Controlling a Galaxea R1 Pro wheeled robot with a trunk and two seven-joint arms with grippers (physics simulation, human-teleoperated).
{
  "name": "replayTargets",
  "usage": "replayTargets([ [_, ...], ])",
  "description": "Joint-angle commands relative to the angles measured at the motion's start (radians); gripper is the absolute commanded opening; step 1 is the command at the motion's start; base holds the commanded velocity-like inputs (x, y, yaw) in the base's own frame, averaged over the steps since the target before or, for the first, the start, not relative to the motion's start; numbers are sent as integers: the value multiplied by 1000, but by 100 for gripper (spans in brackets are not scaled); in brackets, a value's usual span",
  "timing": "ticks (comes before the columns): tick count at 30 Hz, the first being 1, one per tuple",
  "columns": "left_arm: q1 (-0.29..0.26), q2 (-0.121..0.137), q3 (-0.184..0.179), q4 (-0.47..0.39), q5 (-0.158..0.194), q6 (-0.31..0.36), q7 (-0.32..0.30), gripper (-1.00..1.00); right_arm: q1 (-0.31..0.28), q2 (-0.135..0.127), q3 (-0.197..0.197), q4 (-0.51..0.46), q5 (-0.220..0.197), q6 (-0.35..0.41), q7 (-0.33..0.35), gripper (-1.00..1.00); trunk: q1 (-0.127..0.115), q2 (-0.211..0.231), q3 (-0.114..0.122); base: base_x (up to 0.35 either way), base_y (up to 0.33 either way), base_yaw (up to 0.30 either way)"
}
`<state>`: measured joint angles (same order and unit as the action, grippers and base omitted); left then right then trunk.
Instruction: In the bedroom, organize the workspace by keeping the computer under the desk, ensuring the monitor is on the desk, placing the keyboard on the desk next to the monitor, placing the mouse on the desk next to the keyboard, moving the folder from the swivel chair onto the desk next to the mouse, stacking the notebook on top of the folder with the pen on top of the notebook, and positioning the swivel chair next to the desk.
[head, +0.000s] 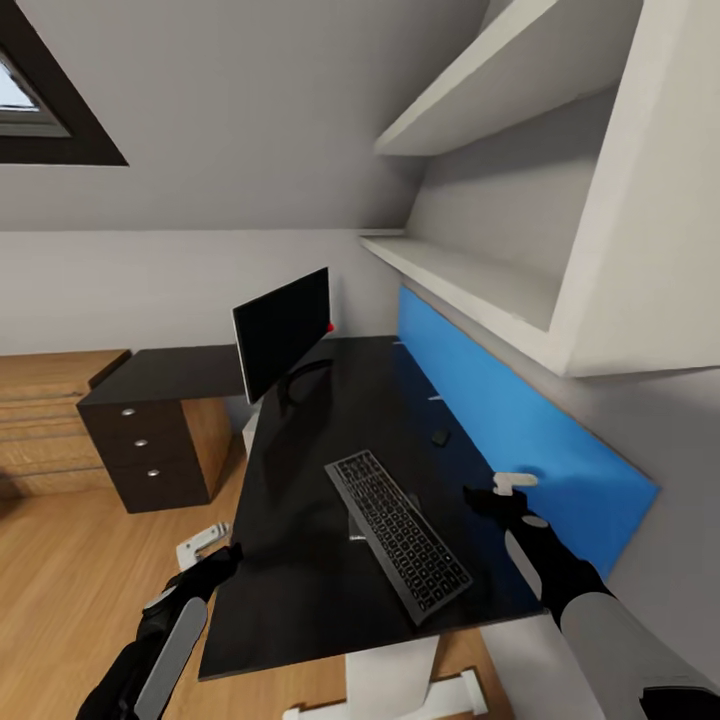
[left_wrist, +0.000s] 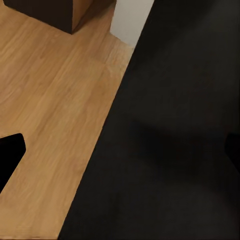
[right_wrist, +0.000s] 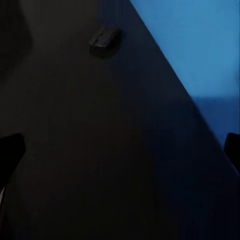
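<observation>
The black desk (head: 300, 560) carries a dark monitor (head: 282, 345) at its far left, turned at an angle. A grey keyboard (head: 397, 530) lies slantwise near the front, with one end just short of the desk's edge. Beyond it a small black mouse (head: 439, 436) (right_wrist: 105, 39) rests close to the blue wall panel (head: 520, 420). My right gripper (head: 498, 490) (right_wrist: 120, 150) hovers open over the desk, right of the keyboard and short of the mouse. At the desk's left front edge my left gripper (head: 213, 552) (left_wrist: 120, 150) stands open above desk (left_wrist: 170, 150) and floor.
A dark and wood drawer cabinet (head: 150, 430) stands left of the desk on the wood floor (head: 70, 590). A white box (head: 250, 432) (left_wrist: 131, 20) sits under the desk's left edge. White shelves (head: 480, 280) overhang the desk. Something small and red (head: 329, 327) peeks from behind the monitor.
</observation>
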<state>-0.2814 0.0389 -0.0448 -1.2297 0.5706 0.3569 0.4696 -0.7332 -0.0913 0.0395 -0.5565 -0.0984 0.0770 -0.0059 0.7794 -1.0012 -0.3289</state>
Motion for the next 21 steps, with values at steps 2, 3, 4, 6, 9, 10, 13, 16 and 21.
replayTargets([
  [2,-1,11,0,-7,34,5,10,100,0,0,4,-2,-10,5,-1,100,0,-1,-1,91,-40,0],
  [3,-1,15,1,-11,44,6,10,100,0,1,5,-2,-10,5,-1,100,0,-1,-1,64,-28,0],
  [4,0,19,2,-14,53,7,10,100,0,1,4,-2,-10,5,-1,100,0,-1,-1,52,-23,0],
  [6,-1,27,3,-21,65,8,10,100,0,1,5,-2,-10,4,-1,100,0,-1,-1,37,-16,0],
  [9,0,45,6,-34,84,8,10,100,0,3,5,-1,-12,4,-1,100,0,-1,-1,13,-6,30],
  [10,0,45,6,-34,84,8,11,100,0,3,5,-1,-12,4,-1,100,0,-1,-1,1,-1,126],
  [13,-1,46,6,-34,83,7,11,100,1,5,5,-1,-13,-1,-2,100,0,-1,-1,1,0,200],
  [16,-1,47,6,-34,83,7,12,100,1,6,5,0,-13,-23,-2,100,0,-1,-1,0,0,264],
  [21,-1,47,6,-34,82,7,12,100,2,7,5,2,-12,-65,-3,100,0,-1,-1,3,3,273],
])
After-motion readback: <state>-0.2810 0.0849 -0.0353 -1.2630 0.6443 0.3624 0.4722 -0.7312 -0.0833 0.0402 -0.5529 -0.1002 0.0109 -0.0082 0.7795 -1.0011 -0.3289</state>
